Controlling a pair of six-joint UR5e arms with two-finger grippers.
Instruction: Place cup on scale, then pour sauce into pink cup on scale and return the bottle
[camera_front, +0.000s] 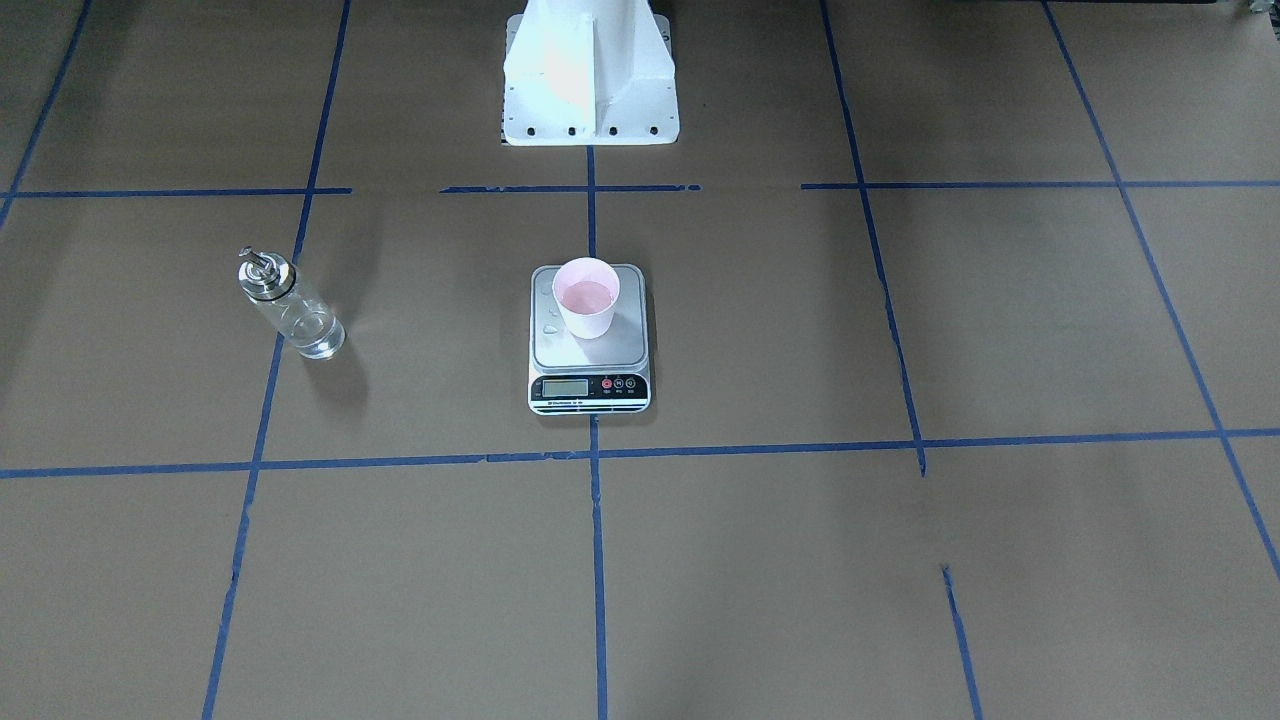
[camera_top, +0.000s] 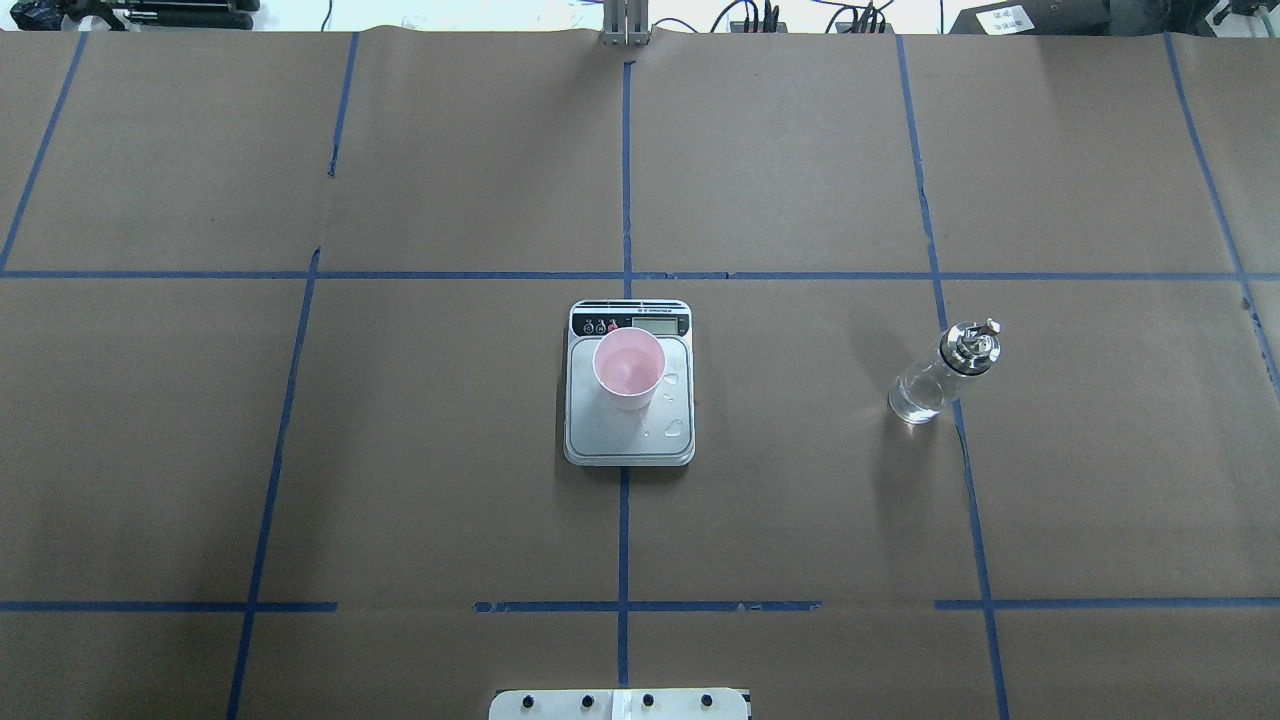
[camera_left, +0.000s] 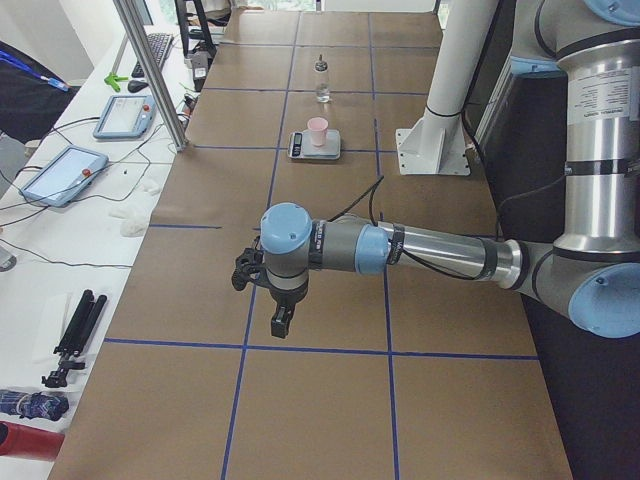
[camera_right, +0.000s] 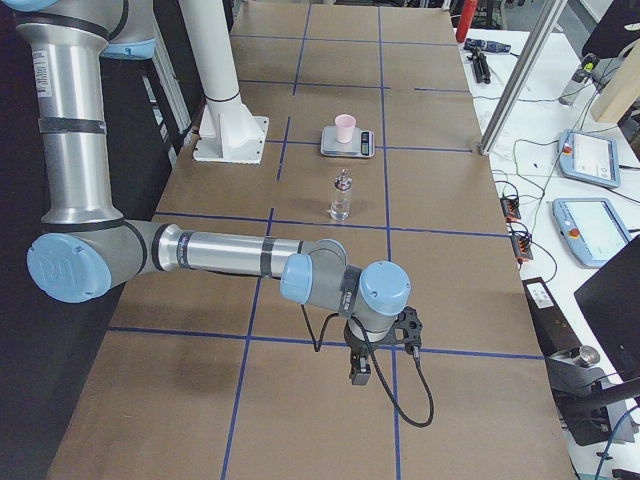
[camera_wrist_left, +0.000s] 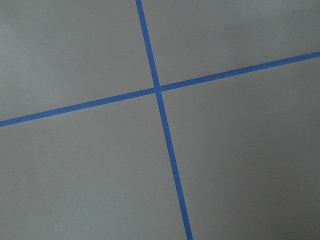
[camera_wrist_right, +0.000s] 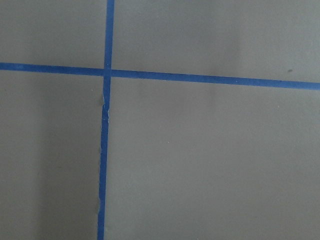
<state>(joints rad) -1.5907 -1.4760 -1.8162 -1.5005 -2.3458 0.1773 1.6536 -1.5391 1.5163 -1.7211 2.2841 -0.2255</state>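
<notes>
The pale pink cup (camera_front: 586, 297) stands upright on the scale (camera_front: 625, 348) at the table's middle, with liquid in it; it also shows in the overhead view (camera_top: 628, 368). A few drops lie on the scale's steel platform (camera_top: 620, 435). The clear glass bottle (camera_front: 292, 308) with its metal spout stands upright on the table on the robot's right (camera_top: 938, 378), apart from the scale. My left gripper (camera_left: 278, 322) hangs over the table far from both, seen only in the exterior left view. My right gripper (camera_right: 360, 375) likewise shows only in the exterior right view. I cannot tell whether either is open or shut.
The white robot pedestal (camera_front: 590, 80) stands behind the scale. Blue tape lines (camera_top: 624, 500) grid the brown paper table. Tablets (camera_left: 62, 172) and cables lie on the side bench beyond the table edge. Both wrist views show only paper and tape.
</notes>
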